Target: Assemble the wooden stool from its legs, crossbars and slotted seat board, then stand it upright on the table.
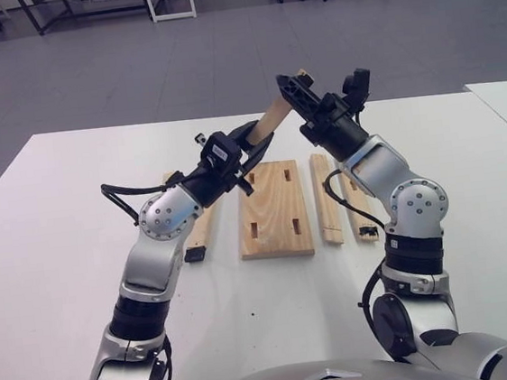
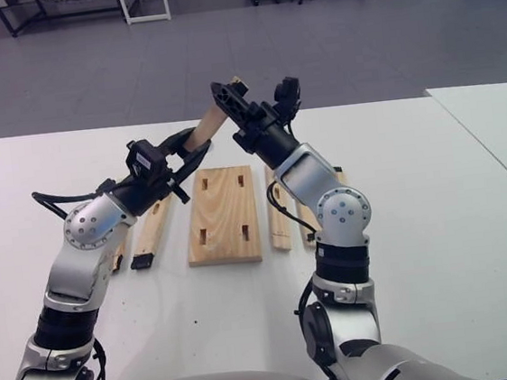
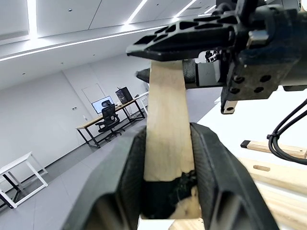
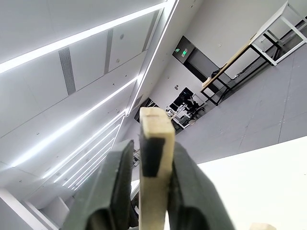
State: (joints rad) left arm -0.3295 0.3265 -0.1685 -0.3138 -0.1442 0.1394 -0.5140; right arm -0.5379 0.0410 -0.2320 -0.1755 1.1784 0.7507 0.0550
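The raised crossbar (image 1: pixel 271 115) is buried at its lower end in the left jaws, and the right jaws cover a stretch near its top. The left arm (image 1: pixel 161 218) hides most of a wooden piece (image 2: pixel 151 228) on the worktop (image 1: pixel 57 220); the right arm (image 1: pixel 414 205) overlaps what may be a crossbar (image 1: pixel 363 224)

Both arms raised, grippers meeting on one piece in mid-air.
Elbow of left arm (image 1: pixel 161 218) bent, forearm angled forward and inward; left gripper (image 1: pixel 250 143) clamped on lower end of wooden crossbar (image 1: pixel 271 115). Elbow of right arm (image 1: pixel 416 205) held high, forearm angled forward and inward; right gripper (image 1: pixel 291 86) closed on upper end. Grippers near, not touching.
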